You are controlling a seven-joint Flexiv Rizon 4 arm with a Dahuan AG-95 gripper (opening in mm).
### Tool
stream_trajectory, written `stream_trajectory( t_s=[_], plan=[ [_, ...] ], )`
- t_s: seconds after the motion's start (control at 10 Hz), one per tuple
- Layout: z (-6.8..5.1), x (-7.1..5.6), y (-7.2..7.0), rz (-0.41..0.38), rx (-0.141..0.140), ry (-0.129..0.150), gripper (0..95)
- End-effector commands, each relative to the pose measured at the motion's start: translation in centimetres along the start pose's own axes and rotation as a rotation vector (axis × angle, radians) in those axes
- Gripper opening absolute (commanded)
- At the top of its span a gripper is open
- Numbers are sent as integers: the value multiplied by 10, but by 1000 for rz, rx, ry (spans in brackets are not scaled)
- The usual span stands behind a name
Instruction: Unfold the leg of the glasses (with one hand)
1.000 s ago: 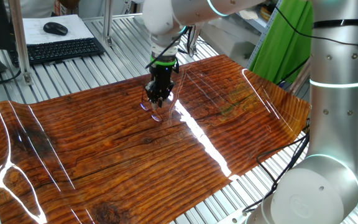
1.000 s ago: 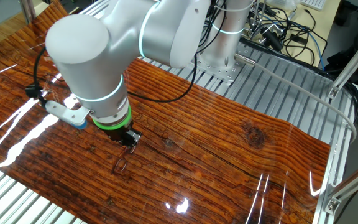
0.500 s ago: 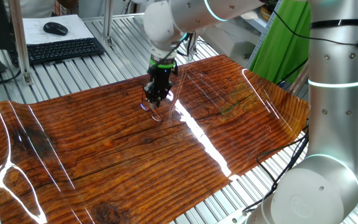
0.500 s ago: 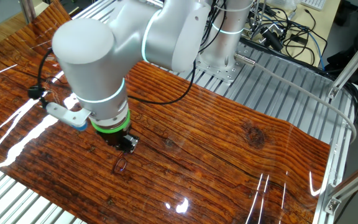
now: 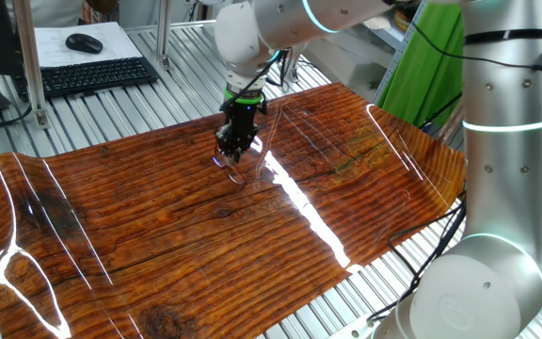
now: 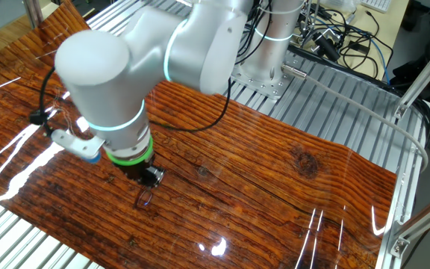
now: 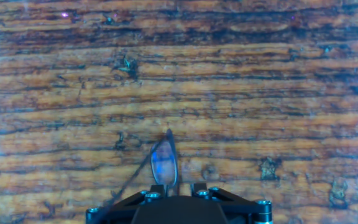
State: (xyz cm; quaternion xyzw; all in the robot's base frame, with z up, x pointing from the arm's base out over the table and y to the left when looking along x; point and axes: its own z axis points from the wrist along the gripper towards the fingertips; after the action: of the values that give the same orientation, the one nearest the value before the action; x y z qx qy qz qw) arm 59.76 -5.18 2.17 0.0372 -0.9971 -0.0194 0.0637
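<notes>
Pinching a Wire Frame at the Tabletop

Clamping the glasses (image 7: 164,165) at their middle, the gripper (image 7: 171,186) is holding them just above the wooden table (image 7: 278,93), a bluish lens jutting farther out. Any sideways tug is risking bending or dropping the frame.

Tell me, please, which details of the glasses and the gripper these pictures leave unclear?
- Gripper fingertips: cut off by the bottom edge in the hand view, so open or shut is unknown.
- Glasses: only one bluish lens and thin wires show in the hand view; the rest hides under the gripper.
- Leg's fold state: too small in both fixed views, glasses.
</notes>
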Motion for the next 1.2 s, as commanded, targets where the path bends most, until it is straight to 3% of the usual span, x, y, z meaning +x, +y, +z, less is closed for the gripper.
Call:
stream_trajectory(
  t_s=[0.1,0.4,0.6,0.9,1.0,1.2],
  plan=[
    [2,-5,0,-1,-6,4,0],
    [3,-5,0,-6,-8,3,0],
    [-3,-4,0,-7,-8,7,0],
    [-24,1,-1,16,-26,19,0],
    [-37,6,-1,30,-29,22,0],
    [-51,11,-2,43,-34,25,0]
  ],
)
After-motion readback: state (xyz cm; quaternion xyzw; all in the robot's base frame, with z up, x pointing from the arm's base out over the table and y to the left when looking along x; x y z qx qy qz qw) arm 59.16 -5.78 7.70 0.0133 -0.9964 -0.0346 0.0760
